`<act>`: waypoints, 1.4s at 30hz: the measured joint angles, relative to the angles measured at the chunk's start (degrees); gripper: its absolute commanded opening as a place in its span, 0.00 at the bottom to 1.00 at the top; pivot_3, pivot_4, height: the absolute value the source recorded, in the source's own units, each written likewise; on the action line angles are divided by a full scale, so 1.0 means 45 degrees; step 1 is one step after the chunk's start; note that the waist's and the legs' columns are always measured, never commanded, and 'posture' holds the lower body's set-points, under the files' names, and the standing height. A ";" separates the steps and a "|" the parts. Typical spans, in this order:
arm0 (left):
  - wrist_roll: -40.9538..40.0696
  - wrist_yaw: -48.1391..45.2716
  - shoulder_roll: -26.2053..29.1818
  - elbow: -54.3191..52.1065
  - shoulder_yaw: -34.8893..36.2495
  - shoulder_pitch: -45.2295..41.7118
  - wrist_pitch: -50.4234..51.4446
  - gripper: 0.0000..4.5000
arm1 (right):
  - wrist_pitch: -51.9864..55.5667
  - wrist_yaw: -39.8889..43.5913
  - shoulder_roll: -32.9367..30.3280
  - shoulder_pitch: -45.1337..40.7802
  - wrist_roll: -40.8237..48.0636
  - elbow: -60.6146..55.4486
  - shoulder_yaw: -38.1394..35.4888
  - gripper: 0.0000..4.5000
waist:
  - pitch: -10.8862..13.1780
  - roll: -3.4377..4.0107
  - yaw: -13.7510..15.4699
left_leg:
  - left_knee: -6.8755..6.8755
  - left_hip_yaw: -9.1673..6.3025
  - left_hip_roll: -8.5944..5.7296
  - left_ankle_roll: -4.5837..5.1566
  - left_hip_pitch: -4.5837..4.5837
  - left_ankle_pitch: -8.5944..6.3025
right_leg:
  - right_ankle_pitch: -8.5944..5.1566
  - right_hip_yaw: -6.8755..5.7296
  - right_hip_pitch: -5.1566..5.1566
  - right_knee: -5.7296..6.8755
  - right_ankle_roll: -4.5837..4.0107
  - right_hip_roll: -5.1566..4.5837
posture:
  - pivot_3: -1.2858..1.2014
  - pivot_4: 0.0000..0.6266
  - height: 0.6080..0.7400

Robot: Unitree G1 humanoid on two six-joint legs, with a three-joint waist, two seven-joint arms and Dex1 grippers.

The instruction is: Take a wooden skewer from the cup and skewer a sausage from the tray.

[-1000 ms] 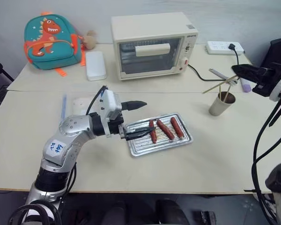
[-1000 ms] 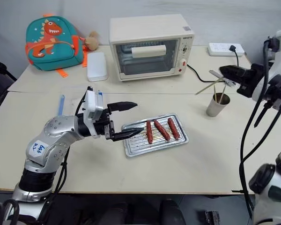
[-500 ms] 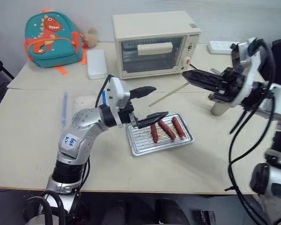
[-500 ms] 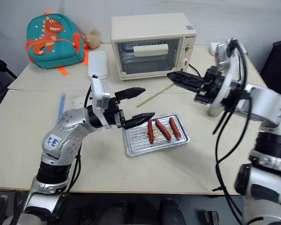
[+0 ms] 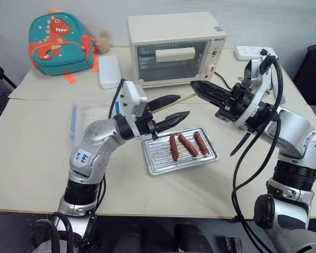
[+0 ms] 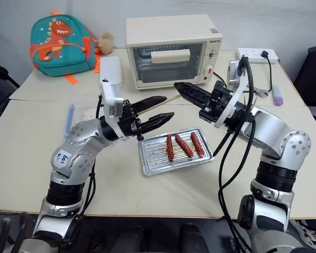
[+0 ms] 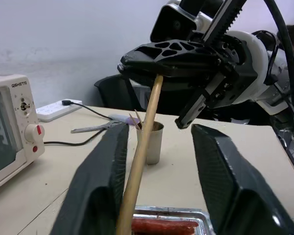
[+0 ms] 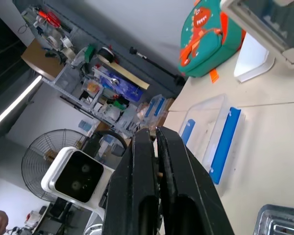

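Step in hand: the skewer is out of the cup – it hangs in the air over the table, carried toward the left arm (a handover, by the look of it).
Right gripper [image 6: 181, 89]: pressed together on the wooden skewer [image 7: 143, 140], pinching its far end.
Left gripper [image 5: 173, 107]: spread, the stick passing between its fingers, close along one finger.
Next move: the left fingers must close squarely on the thin stick – before the right lets go.
Sausages [image 5: 187, 145]: three in the tray [image 5: 157, 163], below both grippers.
Cup [image 7: 150, 142]: beyond the tray, more sticks inside.
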 measured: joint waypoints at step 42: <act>-0.0363 -0.0778 0.0073 0.0034 0.0265 -0.0174 -0.0025 0.01 | 0.0979 0.1821 -0.1207 -0.0365 -0.0001 0.1084 -0.0085 0.00 | 0.0003 0.0003 0.0026 | -0.0007 -0.0001 0.0000 0.0003 -0.0004 -0.0001 | 0.0000 0.0001 0.0000 -0.0011 0.0000 -0.0005 | 0.52 0.24 1.00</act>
